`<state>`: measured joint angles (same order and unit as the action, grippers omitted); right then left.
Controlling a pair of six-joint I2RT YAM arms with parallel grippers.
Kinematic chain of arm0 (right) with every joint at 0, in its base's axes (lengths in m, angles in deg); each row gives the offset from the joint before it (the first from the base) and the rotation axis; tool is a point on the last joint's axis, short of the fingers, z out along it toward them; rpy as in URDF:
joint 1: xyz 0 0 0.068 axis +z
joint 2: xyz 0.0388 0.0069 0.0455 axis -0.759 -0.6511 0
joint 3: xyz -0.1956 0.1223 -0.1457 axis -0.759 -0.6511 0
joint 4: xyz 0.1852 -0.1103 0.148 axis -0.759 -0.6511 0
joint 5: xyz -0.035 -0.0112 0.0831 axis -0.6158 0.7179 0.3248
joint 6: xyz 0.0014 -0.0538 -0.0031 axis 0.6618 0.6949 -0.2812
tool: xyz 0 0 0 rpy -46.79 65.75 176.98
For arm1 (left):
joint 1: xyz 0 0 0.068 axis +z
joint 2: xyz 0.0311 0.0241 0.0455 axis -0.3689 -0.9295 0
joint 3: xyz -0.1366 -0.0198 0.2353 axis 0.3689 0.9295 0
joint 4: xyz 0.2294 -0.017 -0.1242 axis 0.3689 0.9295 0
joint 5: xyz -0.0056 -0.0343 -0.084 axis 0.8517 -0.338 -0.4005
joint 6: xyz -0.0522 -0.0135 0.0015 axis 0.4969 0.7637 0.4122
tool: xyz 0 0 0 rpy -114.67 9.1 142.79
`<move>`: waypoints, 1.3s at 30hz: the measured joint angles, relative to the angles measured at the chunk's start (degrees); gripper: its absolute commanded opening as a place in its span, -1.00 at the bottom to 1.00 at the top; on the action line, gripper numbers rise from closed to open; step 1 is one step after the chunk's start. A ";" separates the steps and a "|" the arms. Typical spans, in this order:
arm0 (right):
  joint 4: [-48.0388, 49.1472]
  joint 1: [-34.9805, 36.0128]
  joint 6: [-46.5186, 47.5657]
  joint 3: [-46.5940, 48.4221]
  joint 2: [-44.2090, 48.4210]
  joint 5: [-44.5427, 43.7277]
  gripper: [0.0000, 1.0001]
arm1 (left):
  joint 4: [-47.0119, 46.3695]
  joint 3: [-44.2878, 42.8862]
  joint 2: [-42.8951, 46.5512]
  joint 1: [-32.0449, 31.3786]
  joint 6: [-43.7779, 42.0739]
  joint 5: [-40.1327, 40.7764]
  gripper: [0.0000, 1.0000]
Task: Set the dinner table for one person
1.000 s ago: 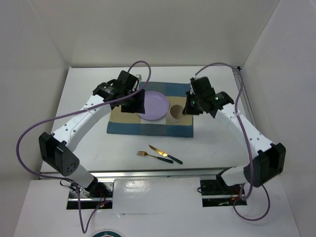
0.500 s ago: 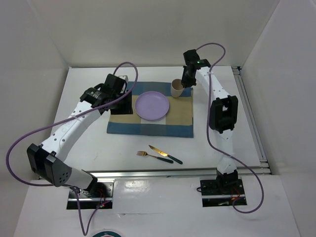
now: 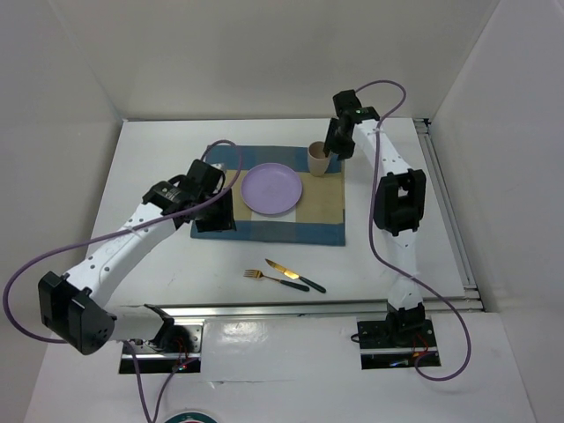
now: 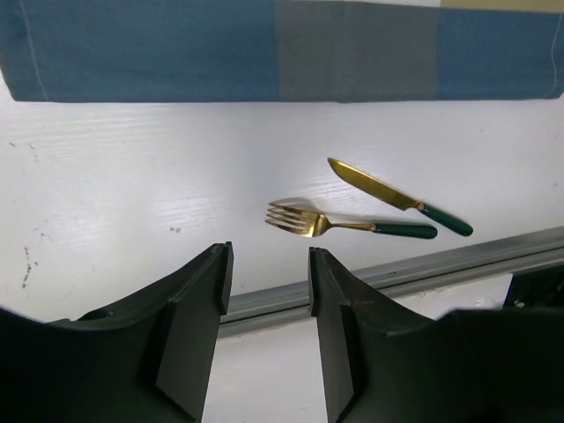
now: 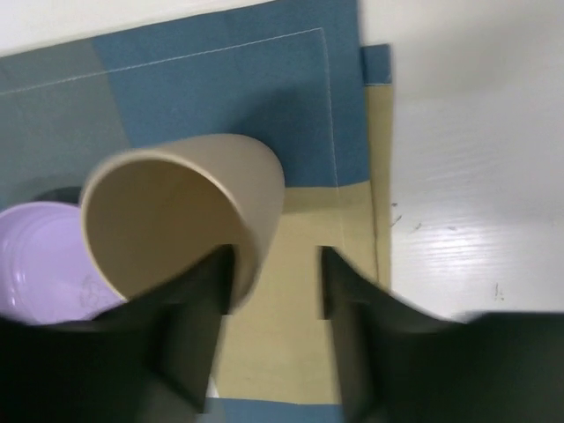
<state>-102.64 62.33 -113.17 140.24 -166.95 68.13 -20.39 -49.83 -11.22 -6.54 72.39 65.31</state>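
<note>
On the white dinner table (image 3: pixel 352 264) lies a blue-and-tan checked placemat (image 3: pixel 264 225) with a purple plate (image 3: pixel 271 189) on it. A tan cup (image 3: pixel 317 159) stands upright at the mat's far right corner. My right gripper (image 3: pixel 331 146) is over it. In the right wrist view the right gripper (image 5: pixel 276 282) is open, one finger inside the cup (image 5: pixel 176 203), its wall between the jaws. A gold fork (image 3: pixel 256 275) and knife (image 3: pixel 293 275) with green handles lie near the front. My left gripper (image 4: pixel 269 278) is open and empty over the mat's near left corner.
A metal rail (image 3: pixel 291 308) runs along the table's near edge, just past the knife (image 4: pixel 374 188) in the left wrist view. White walls enclose the table on three sides. Purple cables loop off both arms.
The right gripper carried the cup from beside the plate to the mat's far right corner and opened. The left gripper drew back from the plate to the mat's near left corner.
</note>
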 measured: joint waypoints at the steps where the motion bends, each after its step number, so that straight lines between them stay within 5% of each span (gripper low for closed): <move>1: 0.15 0.02 0.00 0.00 -0.11 0.28 0.35 | 0.11 0.59 0.46 -0.48 0.26 -0.20 0.13; 6: 1.57 0.74 0.17 0.04 0.00 1.14 0.76 | -0.20 2.29 2.16 -1.84 1.68 -0.81 0.15; 11: 2.38 1.49 0.17 -0.39 2.25 1.68 0.88 | -0.24 2.34 2.51 -2.38 1.55 1.40 0.21; 17: 9.99 3.45 0.92 -18.08 22.64 1.73 0.92 | 1.79 -1.27 2.16 -2.91 0.98 7.06 0.21; 25: 15.89 18.82 0.11 -56.85 56.35 2.97 0.57 | -0.28 4.57 4.59 -3.58 2.16 4.17 0.24; 28: 15.21 23.67 -1.16 -68.78 57.86 4.44 0.39 | -1.25 10.01 4.85 -4.55 4.76 -0.07 0.24; 30: 14.73 27.54 -1.68 -74.49 57.35 5.31 0.09 | -1.57 12.90 4.85 -5.01 6.71 -2.19 0.26; 39: 12.39 37.66 -3.37 -75.97 48.61 4.55 0.09 | -7.78 18.49 4.74 -8.15 14.91 -10.99 0.40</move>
<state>-90.25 99.99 -116.53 64.27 -118.34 72.67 -28.17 -31.34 -6.48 -14.69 87.30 54.32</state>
